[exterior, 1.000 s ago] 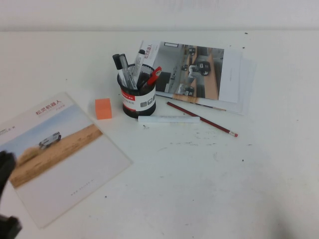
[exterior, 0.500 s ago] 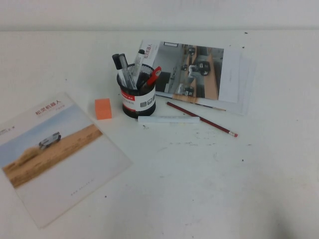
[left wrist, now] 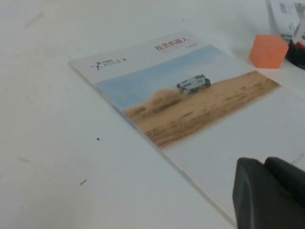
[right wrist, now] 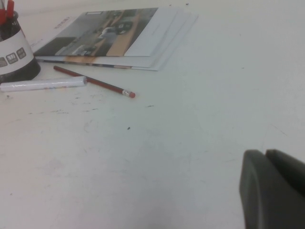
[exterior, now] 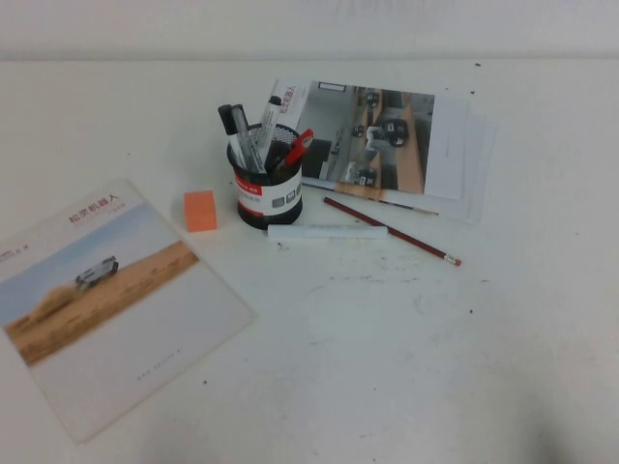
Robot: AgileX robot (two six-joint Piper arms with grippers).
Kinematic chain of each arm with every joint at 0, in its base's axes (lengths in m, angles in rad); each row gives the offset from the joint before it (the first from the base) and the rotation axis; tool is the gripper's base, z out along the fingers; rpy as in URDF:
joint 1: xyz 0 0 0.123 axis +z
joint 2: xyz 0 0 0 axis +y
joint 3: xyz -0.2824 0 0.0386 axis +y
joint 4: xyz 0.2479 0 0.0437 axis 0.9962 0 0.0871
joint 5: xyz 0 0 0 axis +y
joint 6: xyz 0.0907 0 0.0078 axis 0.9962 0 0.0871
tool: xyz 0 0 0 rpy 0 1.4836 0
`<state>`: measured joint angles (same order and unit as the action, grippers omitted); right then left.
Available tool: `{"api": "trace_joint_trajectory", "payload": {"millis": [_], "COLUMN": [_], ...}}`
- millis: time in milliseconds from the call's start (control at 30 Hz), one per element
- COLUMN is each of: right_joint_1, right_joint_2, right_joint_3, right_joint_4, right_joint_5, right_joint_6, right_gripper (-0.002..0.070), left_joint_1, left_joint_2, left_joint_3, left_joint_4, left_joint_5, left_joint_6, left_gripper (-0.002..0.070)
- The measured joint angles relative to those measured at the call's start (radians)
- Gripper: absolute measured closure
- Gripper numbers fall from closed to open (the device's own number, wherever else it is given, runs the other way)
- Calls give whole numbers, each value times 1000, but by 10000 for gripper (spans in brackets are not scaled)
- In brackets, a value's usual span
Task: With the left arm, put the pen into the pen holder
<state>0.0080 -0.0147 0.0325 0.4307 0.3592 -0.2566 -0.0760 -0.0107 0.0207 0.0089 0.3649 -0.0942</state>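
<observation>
Looking like an office desk: white table (exterior: pixel 406 367) carrying brochures (exterior: pixel 106 300), a pen holder (exterior: pixel 268 193), a red pencil (exterior: pixel 392 232).

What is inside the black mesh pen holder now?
The pen holder holds several upright pens and markers, one red; their lower ends are hidden. Left gripper is above a booklet, right gripper over bare table.

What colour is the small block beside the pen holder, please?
Orange, clearest in the left wrist view.

Black mesh pen holder (exterior: pixel 268 193), orange block (exterior: pixel 200 210), red pencil (exterior: pixel 392 231).
</observation>
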Motion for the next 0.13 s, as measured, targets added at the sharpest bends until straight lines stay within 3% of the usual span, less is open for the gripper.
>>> {"api": "trace_joint_trajectory", "payload": {"millis": [133], "right_joint_1": [0], "right_joint_2": [0], "right_joint_3": [0], "right_joint_4": [0], "right_joint_5": [0], "right_joint_6": [0], "right_gripper": [696], "left_joint_1": [0], "left_joint_2": [0], "left_joint_3": [-1], "left_joint_4": [0], "left_joint_5": [2], "left_joint_6": [0], "left_gripper": [673]}}
